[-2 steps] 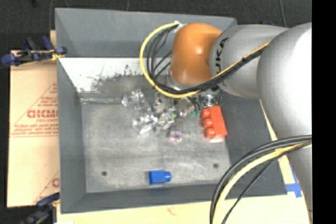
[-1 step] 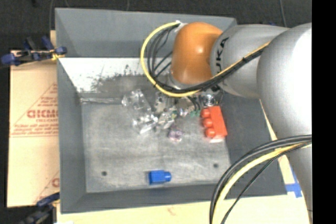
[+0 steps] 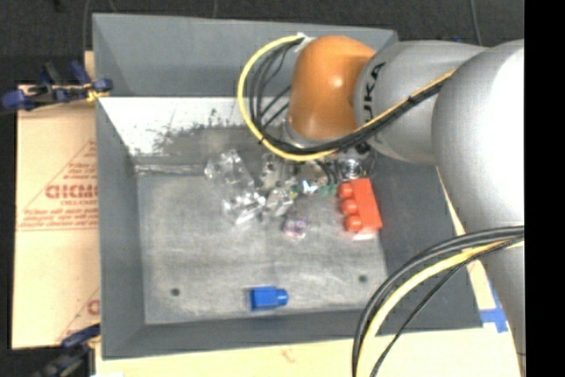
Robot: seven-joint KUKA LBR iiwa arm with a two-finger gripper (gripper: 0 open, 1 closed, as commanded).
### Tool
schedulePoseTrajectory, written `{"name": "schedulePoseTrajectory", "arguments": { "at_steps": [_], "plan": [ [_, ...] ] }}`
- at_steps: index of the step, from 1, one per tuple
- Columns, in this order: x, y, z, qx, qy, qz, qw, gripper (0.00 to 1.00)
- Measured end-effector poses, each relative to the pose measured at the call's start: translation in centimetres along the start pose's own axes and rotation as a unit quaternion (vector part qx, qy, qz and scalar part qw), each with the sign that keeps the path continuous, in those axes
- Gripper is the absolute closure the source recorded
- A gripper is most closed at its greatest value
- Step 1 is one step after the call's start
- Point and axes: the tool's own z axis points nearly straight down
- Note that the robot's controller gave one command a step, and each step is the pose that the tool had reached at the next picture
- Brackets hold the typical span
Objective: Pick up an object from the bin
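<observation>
Clear plastic bits [image 3: 238, 192] beneath jaws; red block [image 3: 357, 207] beside, long axis top-to-bottom; jaws' state untellable.

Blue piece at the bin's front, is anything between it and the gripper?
A small purple thing lies roughly between the gripper and the blue piece; nothing else visible stands on that path.

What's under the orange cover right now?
Poking out below the cover: clear plastic pieces, a small purple bit, and a red block to the right. Whatever lies directly beneath the cover is hidden.
</observation>
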Motion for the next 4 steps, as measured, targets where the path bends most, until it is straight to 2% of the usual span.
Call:
{"name": "schedulePoseTrajectory", "arguments": {
  "at_steps": [1,2,3,4],
  "plan": [
    [-0.8,1.4,-5.9,0.009,-0.0213,-0.162,0.9866,1.00],
    [-0.7,1.4,-5.7,0.007,-0.0194,-0.161,0.9868,0.00],
    [-0.8,0.6,-3.3,0.009,-0.0205,-0.119,0.9927,0.00],
    [-0.6,0.7,-3.1,0.007,-0.0166,-0.119,0.9928,1.00]
  ]
}}
